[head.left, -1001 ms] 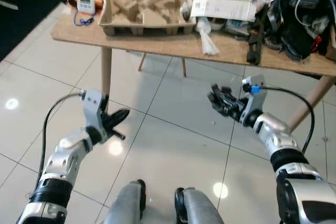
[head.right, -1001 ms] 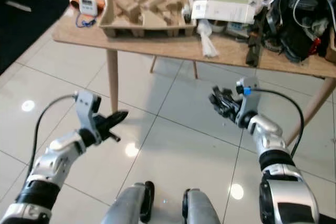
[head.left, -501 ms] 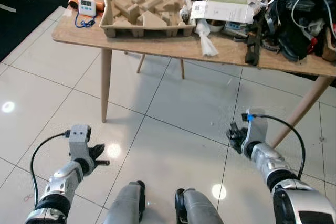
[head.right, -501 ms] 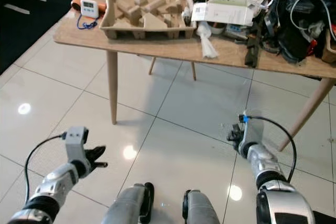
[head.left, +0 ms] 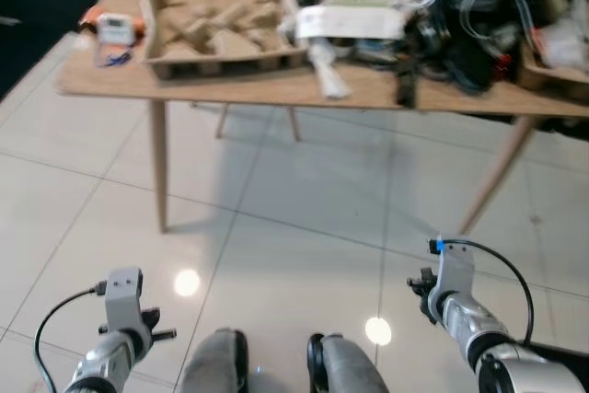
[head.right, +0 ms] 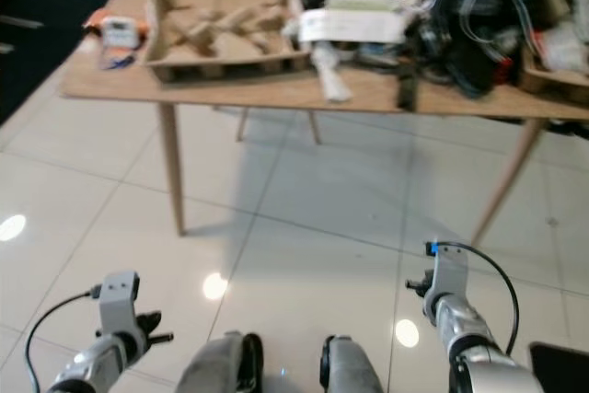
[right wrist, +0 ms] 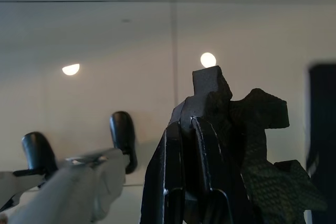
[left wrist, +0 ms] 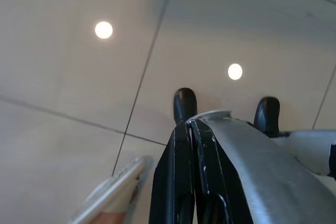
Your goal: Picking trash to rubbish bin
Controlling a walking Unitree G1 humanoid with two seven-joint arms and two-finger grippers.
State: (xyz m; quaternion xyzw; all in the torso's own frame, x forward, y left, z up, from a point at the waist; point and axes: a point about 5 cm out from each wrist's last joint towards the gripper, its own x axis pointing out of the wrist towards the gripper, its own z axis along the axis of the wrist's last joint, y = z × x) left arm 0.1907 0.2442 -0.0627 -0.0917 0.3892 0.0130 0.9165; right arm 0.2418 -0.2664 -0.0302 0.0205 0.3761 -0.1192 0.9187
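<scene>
Open floor (head.left: pixel 304 200) before table edge (head.left: pixel 276 91)

— Head pair? 
— High, facing forward and down; both share the desk (head.left: pixel 276 89) and tiled floor (head.left: pixel 304 190).

— Wrist pair? 
— Low, close, each along its pincer toward floor.

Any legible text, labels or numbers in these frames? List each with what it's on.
None can be read.
White printed paper box on the wooden table: dark print marks, too blurred to read.
Small white digital timer at the table's left end: display too small and blurred to read.
Moulded brown cardboard tray: no print visible.
Pile of black cables and straps: no label legible.
</scene>
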